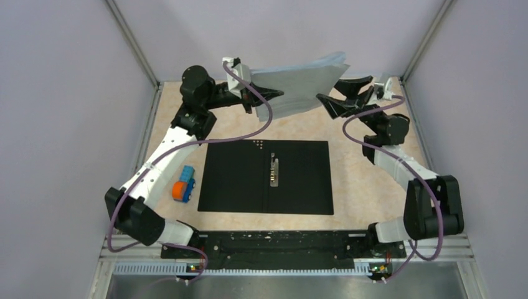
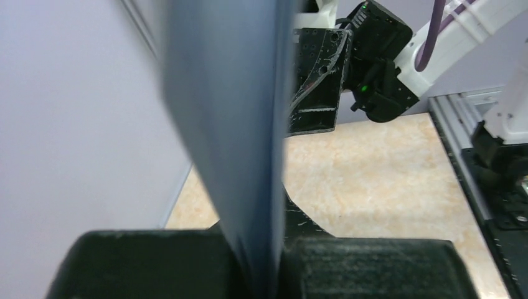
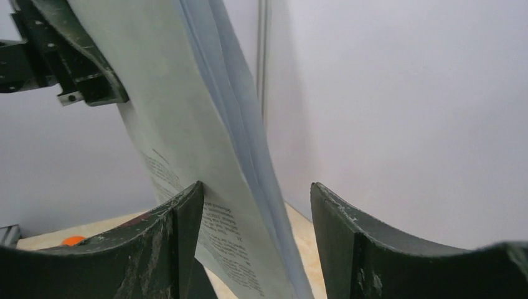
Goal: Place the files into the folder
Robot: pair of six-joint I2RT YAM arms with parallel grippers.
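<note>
Holds the files [image 1: 305,84] pinched tight in the left hand [image 1: 274,94], up in the air over the far end of the tabletop [image 1: 373,187], sagging toward the right. Has the right hand [image 1: 328,90] spread open, one finger either side of the sheets' free edge, not clamping them. Looks like the carry step: sheets lifted, not yet in the folder [image 1: 299,180], spread flat nearer the bases, black inside up, metal clip [image 1: 274,169] down the middle. Calls next for closing on that free edge, then lowering both ends together over one black half, since floppy paper may buckle. Should avoid the orange-and-blue toy [image 1: 183,184] just left of the folder.
</note>
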